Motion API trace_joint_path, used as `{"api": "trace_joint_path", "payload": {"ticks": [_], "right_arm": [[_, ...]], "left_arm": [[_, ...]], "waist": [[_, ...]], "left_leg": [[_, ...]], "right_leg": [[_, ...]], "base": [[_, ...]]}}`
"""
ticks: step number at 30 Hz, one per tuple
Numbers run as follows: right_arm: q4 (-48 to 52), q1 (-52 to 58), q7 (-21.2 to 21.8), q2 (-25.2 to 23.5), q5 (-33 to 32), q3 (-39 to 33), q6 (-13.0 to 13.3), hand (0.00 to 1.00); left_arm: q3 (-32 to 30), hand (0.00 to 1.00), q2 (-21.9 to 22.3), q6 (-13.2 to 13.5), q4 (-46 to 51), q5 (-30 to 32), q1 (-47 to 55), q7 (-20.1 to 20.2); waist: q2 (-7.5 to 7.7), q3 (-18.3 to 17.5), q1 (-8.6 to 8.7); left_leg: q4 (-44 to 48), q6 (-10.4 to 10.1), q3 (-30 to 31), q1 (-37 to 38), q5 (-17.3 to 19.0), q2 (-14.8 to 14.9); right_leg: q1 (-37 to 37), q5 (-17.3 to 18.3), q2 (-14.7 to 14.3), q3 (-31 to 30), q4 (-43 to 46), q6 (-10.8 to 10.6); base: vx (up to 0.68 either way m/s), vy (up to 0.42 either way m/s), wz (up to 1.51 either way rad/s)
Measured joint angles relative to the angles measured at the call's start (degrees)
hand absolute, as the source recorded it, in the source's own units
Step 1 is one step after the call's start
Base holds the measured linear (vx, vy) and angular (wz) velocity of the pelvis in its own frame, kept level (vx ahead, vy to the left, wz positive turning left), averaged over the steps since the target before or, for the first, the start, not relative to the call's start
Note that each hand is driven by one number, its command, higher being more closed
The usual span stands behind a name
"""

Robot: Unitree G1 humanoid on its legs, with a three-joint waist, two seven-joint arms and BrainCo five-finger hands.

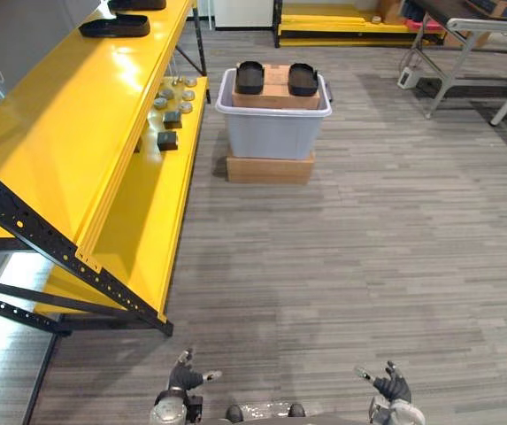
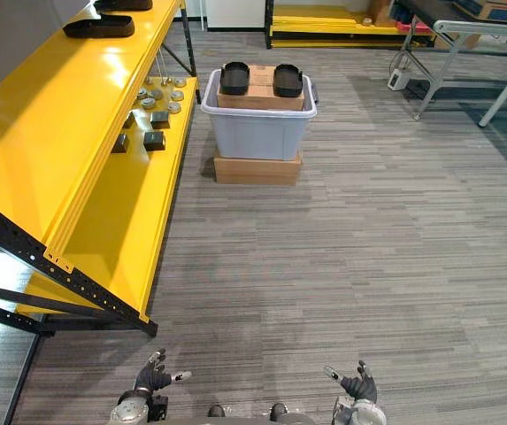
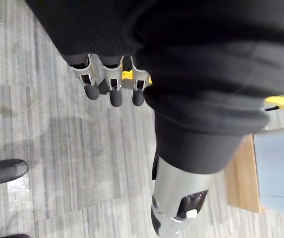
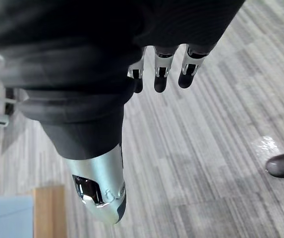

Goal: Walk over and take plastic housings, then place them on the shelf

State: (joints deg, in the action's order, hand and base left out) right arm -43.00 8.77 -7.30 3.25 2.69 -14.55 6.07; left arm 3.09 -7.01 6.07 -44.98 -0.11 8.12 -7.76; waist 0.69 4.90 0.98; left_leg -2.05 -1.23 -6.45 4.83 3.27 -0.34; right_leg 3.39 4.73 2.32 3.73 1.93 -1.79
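Observation:
Two black plastic housings (image 1: 250, 77) (image 1: 303, 79) lie side by side on a cardboard box inside a grey bin (image 1: 272, 128), far ahead across the carpet. The yellow shelf (image 1: 76, 115) runs along the left; two more black housings rest on its top level. My left hand (image 1: 183, 379) and right hand (image 1: 393, 387) hang low at the near edge, far from the bin. Both are open and hold nothing. In the wrist views the left fingers (image 3: 110, 84) and right fingers (image 4: 164, 69) point at bare carpet.
The bin stands on a flat cardboard box (image 1: 270, 168). Small metal parts (image 1: 172, 102) lie on the shelf's lower level. A second yellow rack (image 1: 350, 22) stands at the back, and grey table legs (image 1: 479, 44) at the back right. Open carpet lies between me and the bin.

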Motion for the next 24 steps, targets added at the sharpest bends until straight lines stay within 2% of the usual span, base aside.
{"api": "trace_joint_path", "payload": {"ticks": [5, 17, 24], "right_arm": [[1.61, 0.12, 0.1, 0.63, 1.61, 0.07, -0.1, 0.0], [1.61, 0.37, -0.01, 1.13, 2.38, 1.66, -0.28, 0.0], [1.55, -0.21, -0.24, 1.38, 1.08, 1.4, -1.24, 0.0]], "left_arm": [[-1.01, 0.0, 0.06, 0.07, 2.57, 1.05, 1.01, 0.02], [-1.05, 0.0, 0.07, 0.06, 4.04, 2.49, 1.23, -0.17], [-1.07, 0.0, 0.1, -0.05, 6.46, 2.41, 2.33, -1.13]], "waist": [[-0.04, 0.01, 0.65], [-0.1, -0.04, 1.23], [-0.28, -0.15, 1.18]], "left_leg": [[0.42, -1.21, -0.12, 0.91, 0.78, 0.25], [1.11, -1.27, -1.65, 1.46, 0.93, 0.33], [3.48, 1.65, -4.03, -2.27, 3.5, 0.16]], "right_leg": [[1.42, 0.22, -0.03, 0.78, 0.0, -0.31], [1.22, 1.25, 0.1, 0.57, 2.13, -0.9], [-2.67, 3.34, 0.36, -0.69, 4.3, -0.17]], "base": [[0.03, -0.012, 0.06], [-0.03, -0.014, -0.01], [-0.07, -0.01, -0.14]]}}
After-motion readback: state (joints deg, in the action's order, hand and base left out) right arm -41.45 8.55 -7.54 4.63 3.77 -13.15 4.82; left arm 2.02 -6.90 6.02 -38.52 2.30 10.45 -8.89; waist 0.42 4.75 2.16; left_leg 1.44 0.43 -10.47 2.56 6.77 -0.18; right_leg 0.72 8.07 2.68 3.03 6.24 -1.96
